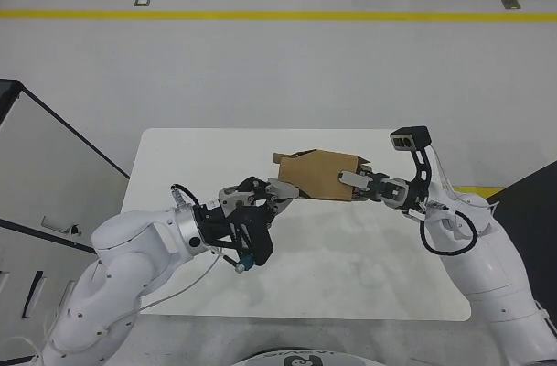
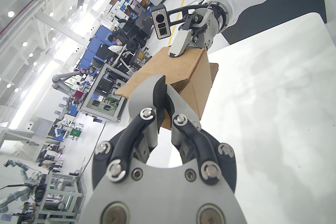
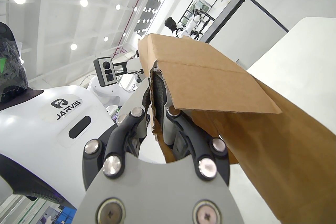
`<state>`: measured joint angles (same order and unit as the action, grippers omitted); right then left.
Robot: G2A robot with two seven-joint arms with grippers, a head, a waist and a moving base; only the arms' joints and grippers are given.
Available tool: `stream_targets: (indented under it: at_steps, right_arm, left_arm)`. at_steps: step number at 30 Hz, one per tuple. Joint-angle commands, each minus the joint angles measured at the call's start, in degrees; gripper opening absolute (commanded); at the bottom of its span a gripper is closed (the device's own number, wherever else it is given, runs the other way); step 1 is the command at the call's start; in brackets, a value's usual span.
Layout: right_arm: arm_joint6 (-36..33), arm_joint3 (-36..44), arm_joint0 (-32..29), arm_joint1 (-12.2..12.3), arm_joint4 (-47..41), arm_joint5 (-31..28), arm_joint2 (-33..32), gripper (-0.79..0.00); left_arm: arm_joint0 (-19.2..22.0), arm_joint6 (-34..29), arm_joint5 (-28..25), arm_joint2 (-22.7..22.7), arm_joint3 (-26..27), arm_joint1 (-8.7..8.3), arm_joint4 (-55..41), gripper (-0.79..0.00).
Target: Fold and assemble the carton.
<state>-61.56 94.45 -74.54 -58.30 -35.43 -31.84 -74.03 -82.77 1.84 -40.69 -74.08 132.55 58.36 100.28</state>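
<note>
Because the brown corrugated-cardboard carton was only partly opened into a sleeve, with loose flaps at its ends, it was held up over the far middle of the white rectangular table rather than left lying flat. Its lower edge did not touch the surface. The jaws of the left arm were closed on a panel edge at one end, and the jaws of the right arm were pinched on a flap edge at the opposite end. Gripping both ends probably kept the sleeve from collapsing and let either arm push the walls square before the flaps were folded in.
</note>
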Motion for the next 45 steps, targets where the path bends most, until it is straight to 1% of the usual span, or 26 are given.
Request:
stream_targets:
  at_steps: [1,6,14,23,28,38,45]
  right_arm:
    - [0.3,-0.1,0.0,0.0,0.4,0.7,0.1,-0.785]
    - [1.0,-0.1,0.0,-0.1,0.8,1.8,-0.1,-0.785]
    - [0.0,0.1,-0.6,-0.1,-1.8,-1.6,-1.4,-0.785]
    - [-2.5,0.3,-0.7,-0.2,-3.2,-4.4,-1.7,-0.785]
    - [-3.3,-0.4,-0.2,-0.3,-2.4,-2.2,-0.9,-0.785]
    - [-0.1,-1.1,0.9,-0.6,2.8,1.2,0.7,-0.785]
    - [1.1,-0.8,1.2,-0.7,4.8,2.2,1.6,-0.785]
  left_arm:
    - [0.0,0.1,-0.1,0.1,0.2,-0.04,0.4,-0.785]
    - [0.1,0.1,0.1,0.4,-0.1,-0.08,0.7,-0.785]
    - [-0.6,-1.9,0.5,-1.7,-1.5,-0.28,-0.4,-0.785]
    - [-0.6,-5.7,1.6,-2.0,-2.2,-0.19,-2.3,-0.785]
    - [-0.3,-6.4,2.2,-2.1,-1.8,-0.14,-3.4,-0.785]
    - [-0.3,-6.1,1.7,-1.3,-1.4,-0.18,-3.5,-0.785]
    - [0.1,-6.3,1.6,-0.4,-0.4,-0.19,-2.6,-0.785]
